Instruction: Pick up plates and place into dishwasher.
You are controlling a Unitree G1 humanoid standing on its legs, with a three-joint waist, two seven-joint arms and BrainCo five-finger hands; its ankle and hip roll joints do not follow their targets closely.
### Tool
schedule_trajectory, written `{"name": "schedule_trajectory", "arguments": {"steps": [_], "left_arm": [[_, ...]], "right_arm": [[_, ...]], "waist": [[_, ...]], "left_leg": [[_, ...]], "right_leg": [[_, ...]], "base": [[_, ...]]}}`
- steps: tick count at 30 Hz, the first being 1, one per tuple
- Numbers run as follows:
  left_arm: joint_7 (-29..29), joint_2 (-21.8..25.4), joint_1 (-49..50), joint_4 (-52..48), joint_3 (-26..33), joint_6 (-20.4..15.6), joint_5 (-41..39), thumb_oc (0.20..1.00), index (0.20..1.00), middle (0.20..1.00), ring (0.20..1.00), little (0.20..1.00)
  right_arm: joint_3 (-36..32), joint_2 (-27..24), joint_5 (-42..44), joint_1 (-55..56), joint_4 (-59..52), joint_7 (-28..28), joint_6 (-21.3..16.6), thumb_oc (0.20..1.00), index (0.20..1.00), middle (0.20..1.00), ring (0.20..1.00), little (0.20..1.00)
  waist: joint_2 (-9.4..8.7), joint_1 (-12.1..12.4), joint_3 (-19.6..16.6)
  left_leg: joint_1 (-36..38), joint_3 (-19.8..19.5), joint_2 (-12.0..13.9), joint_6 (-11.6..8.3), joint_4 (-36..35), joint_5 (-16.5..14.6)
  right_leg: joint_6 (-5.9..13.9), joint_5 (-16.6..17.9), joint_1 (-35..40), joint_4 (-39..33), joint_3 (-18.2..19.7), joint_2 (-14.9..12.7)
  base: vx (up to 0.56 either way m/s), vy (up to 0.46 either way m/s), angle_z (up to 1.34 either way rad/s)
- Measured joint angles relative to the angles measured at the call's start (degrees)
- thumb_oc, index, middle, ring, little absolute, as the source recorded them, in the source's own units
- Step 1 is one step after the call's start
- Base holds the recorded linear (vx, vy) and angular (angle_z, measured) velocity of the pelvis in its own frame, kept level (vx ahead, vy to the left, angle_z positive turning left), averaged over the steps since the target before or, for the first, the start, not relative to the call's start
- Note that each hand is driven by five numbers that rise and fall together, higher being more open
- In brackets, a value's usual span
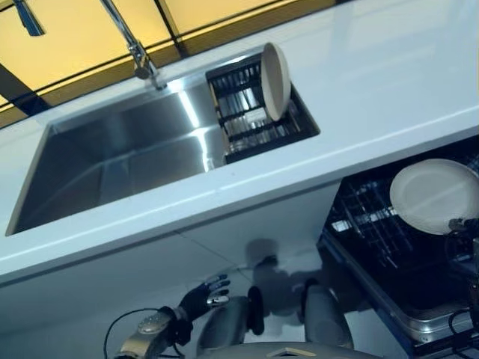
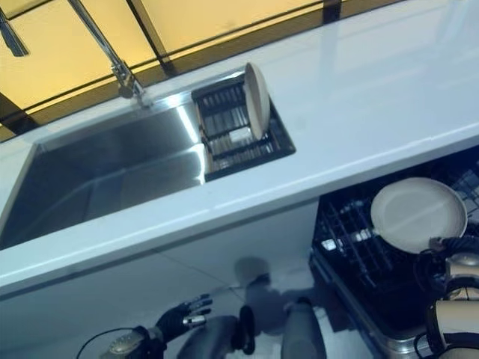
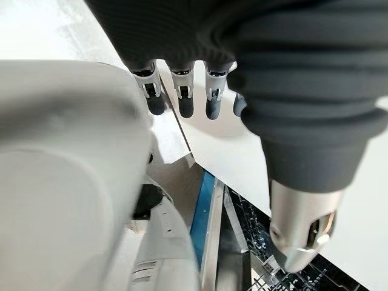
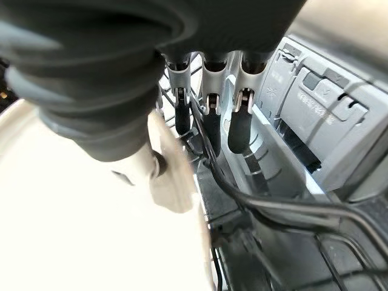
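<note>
Cream plate, not yet held: we see one round cream plate over the open dishwasher's dark wire rack, at the right, below the desk edge.
Right hand: we find the right hand at that plate's lower right edge. In its wrist view the thumb lies on the plate's face and the fingers hang beside its rim, still partly open, so the plate is not yet pinched between them.
Cream plate, waiting: we see a second plate standing on edge in the black drying rack, which sits in the right end of the sink.
Sink: we note a steel sink set into the white desk, with a chrome tap at its back edge.
Dishwasher: we see the dishwasher under the desk at the right, with the rack pulled out. In the right wrist view a grey plastic panel with compartments lies beyond the fingers.
Left hand: we find the left hand low, in front of the white cabinet face. Its fingers are loosely extended and hold nothing.
Backdrop: we see yellow panels with dark frames behind the desk.
</note>
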Motion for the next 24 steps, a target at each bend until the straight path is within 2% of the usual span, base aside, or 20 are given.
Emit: {"name": "schedule_trajectory", "arguments": {"steps": [8, 17, 24], "left_arm": [[1.1, 0.6, -2.9, -0.4, 0.0, -1.0, -1.6, 1.0, 1.0, 1.0, 1.0, 1.0], [1.1, 0.9, -3.9, -0.4, 0.1, -1.2, -1.6, 1.0, 1.0, 1.0, 1.0, 1.0], [1.1, 1.0, -4.2, -0.4, 0.7, -1.2, -2.1, 1.0, 1.0, 1.0, 1.0, 1.0]], "right_arm": [[0.2, -0.3, 1.4, -1.7, 1.0, -0.2, 0.0, 0.2, 0.2, 0.2, 0.2, 0.2], [0.1, -0.1, 1.4, -1.6, 0.5, -2.4, -1.6, 0.2, 0.2, 0.2, 0.2, 0.2], [0.2, 2.8, -4.7, 2.4, -5.7, -8.7, -4.7, 0.2, 0.2, 0.2, 0.2, 0.2]], "waist": [[-0.92, 0.0, 2.7], [-1.05, -0.2, 3.4], [-1.53, -1.1, 3.9]], "left_leg": [[-1.0, 0.0, 0.0, 0.16, 0.3, 0.2], [-0.9, 0.2, 0.0, 0.22, 0.0, 0.2], [-0.7, 0.8, 0.4, 0.21, -0.5, 0.2]], "right_leg": [[0.03, 0.4, -0.9, -0.3, -0.1, 0.0], [0.09, 0.6, -0.9, -0.7, 0.1, 0.0], [0.13, 1.3, -0.8, -1.9, 1.0, 0.8]], "base": [[-0.06, -0.01, 0.01], [-0.01, 0.0, -0.01], [-0.03, 0.017, -0.07]]}}
